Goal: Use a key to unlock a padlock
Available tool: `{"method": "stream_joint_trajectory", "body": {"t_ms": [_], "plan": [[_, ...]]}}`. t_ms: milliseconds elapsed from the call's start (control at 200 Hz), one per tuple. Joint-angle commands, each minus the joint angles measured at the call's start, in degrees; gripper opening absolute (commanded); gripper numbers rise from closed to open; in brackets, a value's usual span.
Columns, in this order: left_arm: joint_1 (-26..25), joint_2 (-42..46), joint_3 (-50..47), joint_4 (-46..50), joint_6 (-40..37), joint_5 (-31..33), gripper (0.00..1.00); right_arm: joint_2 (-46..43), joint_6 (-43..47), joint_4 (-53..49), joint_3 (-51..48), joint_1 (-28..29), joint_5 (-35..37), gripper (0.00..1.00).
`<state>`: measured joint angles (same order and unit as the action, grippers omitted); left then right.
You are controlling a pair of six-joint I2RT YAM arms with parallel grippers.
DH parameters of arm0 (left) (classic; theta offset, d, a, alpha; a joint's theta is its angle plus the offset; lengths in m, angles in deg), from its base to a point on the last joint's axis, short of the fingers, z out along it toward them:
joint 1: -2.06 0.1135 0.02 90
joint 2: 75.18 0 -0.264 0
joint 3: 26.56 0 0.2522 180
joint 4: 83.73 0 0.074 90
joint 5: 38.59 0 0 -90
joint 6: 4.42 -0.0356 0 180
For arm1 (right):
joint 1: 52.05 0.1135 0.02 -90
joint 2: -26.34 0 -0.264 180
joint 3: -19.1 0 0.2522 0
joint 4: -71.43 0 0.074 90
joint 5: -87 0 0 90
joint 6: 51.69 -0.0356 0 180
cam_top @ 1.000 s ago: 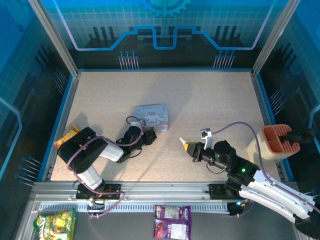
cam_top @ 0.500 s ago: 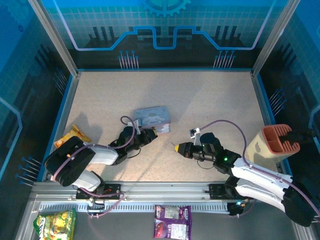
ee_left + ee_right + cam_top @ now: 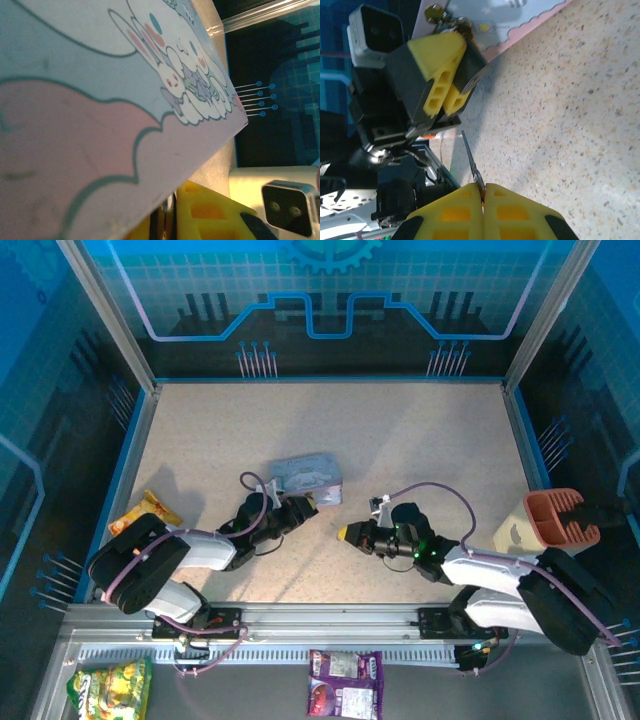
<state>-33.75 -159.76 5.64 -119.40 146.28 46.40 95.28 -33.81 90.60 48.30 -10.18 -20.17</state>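
- Two grippers sit near each other just below the centre of the top view, their tips apart. The left gripper is on the left and the right gripper is slightly lower and to its right.
- The left gripper is held above the table at the bottom edge of the tin, a pale blue-grey box lying flat on the speckled table.
- In the left wrist view the tin's cartoon rabbit lid covers the upper left. One yellow finger shows under its edge at the bottom of the frame.
- At the bottom centre of the right wrist view, the right gripper's yellow fingers are clenched together. They pinch the head of the key.
- The key's thin dark-grey blade rises from between those fingers and leans toward the upper left.
- In the upper left of that same view, the left gripper's fingers are closed on the padlock. It shows as a dark block with a silvery edge at the fingertips, right beside the tin's pink scalloped border.
- A clear gap of table separates the key's tip from the padlock.
- An orange snack packet lies at the table's left edge.
- A beige holder with a red-orange top stands at the right edge.
- A green bag and a purple packet lie along the bottom of the frame, below the arm bases.
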Motion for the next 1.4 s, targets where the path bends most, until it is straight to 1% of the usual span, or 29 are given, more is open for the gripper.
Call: {"method": "stream_joint_trajectory", "body": {"t_ms": [0,265,365,560,670,816,911,1031,1156,1276,1396], "plan": [[-1.20,0.58,-0.80,-6.00,2.41,-1.14,0.09,2.72,-1.65,8.76,-0.69,-1.19,-2.03,0.00],[-3.16,-0.61,-1.81,-10.35,4.96,0.96,0.08,7.06,-3.15,15.26,-1.27,-0.93,-2.16,0.00],[-3.18,-1.12,-1.92,-11.38,5.73,0.80,0.08,7.63,-3.76,14.88,-1.38,-0.80,-1.51,0.00],[-3.21,-2.41,-1.44,-13.14,6.95,-0.06,0.07,10.22,-5.59,18.23,-1.75,-0.18,-1.61,0.00],[-3.16,-2.95,-1.54,-14.46,7.48,0.08,0.07,12.45,-7.23,22.12,-2.55,1.23,0.02,0.00],[-3.88,-3.38,-2.87,-17.26,8.13,1.81,0.07,16.12,-9.49,27.63,-3.05,1.64,0.31,0.00],[-3.99,-3.13,-2.67,-17.07,8.30,1.69,0.06,17.51,-11.12,30.45,-3.70,1.86,1.08,0.00],[-4.09,-3.15,-2.88,-17.02,8.49,1.75,0.06,16.95,-11.97,30.73,-4.15,1.97,2.12,0.00],[-4.13,-3.29,-2.93,-17.43,8.96,1.78,0.06,15.20,-11.38,27.75,-3.57,1.99,1.80,0.00],[-4.67,-3.26,-2.55,-17.66,9.31,1.68,0.06,14.61,-12.07,29.43,-4.12,2.33,2.31,0.00],[-5.31,-3.05,-2.34,-17.88,9.92,1.67,0.06,13.83,-12.17,28.05,-4.14,2.60,2.60,0.00]]}}
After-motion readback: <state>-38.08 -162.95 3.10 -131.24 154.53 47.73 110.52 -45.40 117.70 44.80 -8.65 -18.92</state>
